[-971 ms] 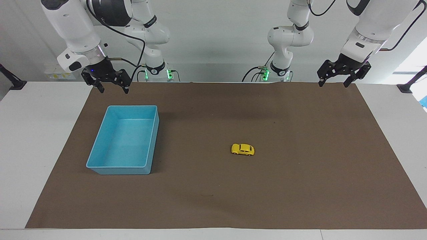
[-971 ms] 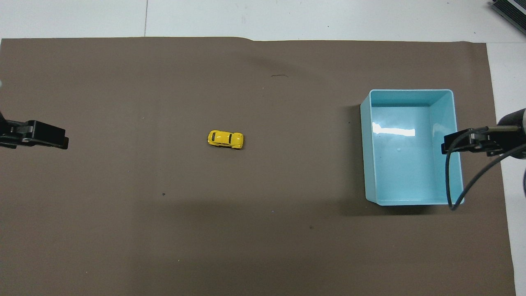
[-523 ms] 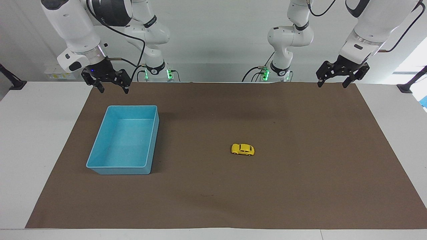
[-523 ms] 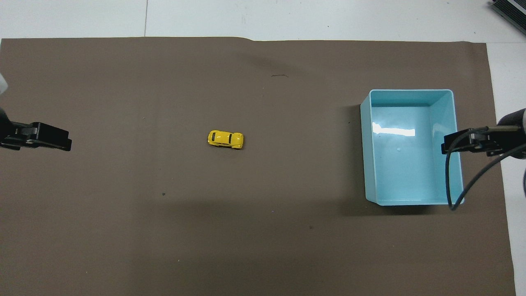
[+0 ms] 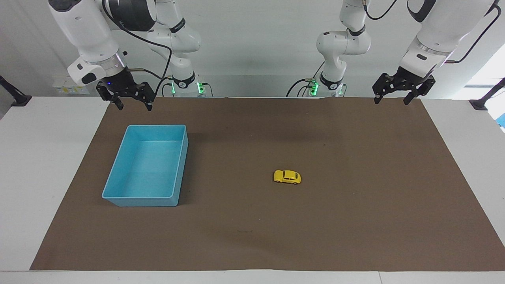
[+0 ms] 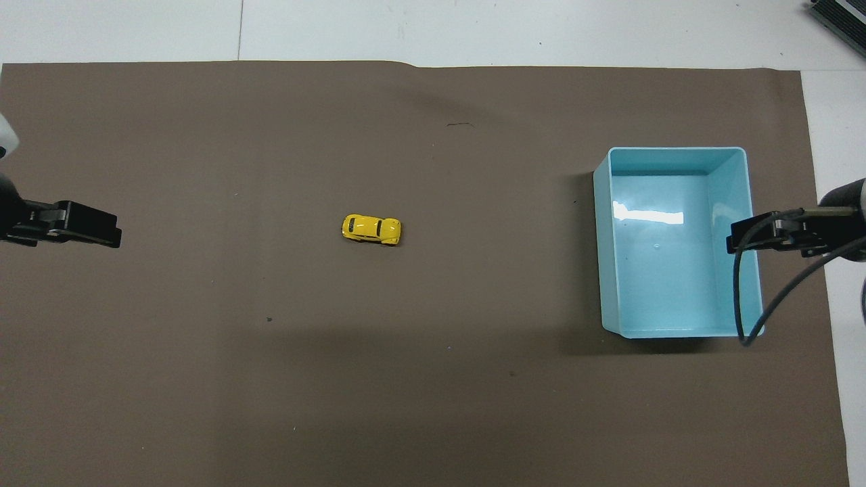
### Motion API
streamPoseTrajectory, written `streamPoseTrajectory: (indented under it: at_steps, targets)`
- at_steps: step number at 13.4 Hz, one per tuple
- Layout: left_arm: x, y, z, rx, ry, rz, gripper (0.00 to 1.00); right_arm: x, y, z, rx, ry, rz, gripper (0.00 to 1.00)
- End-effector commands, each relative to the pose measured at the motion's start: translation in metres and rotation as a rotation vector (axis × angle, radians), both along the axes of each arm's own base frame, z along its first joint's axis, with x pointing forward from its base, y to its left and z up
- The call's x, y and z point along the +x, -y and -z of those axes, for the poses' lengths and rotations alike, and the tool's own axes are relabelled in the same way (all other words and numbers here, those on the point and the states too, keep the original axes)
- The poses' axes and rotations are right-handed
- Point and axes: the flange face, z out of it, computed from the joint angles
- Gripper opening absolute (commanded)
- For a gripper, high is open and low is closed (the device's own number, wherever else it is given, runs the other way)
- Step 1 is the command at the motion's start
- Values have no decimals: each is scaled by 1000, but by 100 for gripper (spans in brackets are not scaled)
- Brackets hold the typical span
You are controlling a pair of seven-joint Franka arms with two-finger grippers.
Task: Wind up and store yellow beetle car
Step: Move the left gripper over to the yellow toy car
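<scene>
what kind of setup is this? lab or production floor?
Most likely a robotics lab bench. Two Franka arms stand at a white table covered by a brown mat, and the only props are a yellow beetle car and an empty blue bin.

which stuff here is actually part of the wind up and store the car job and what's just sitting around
Part of the job:
- yellow beetle car, on the brown mat, untouched
- blue bin, empty, the likely storage spot
- left gripper, jaws open, raised over the mat's edge
- right gripper, jaws open, raised near the bin

Just there:
- brown mat
- white table
</scene>
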Motion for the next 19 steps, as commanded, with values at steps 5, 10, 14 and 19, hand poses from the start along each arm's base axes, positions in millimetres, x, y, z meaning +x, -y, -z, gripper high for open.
streamPoseTrajectory:
  at_steps: [5,10,14,19]
  targets:
    - [4,19,16,-29,0,-279,100,-5,2,-1,13,19,-15,100]
    - [13,37,53,-45,20,-693,100,-5,2,0,13,17,-15,100]
    - [12,45,63,-93,-53,-1024,100,-5,2,-1,13,19,-15,100]
    - [24,82,82,-140,-45,-1443,100,-5,2,0,13,17,-15,100]
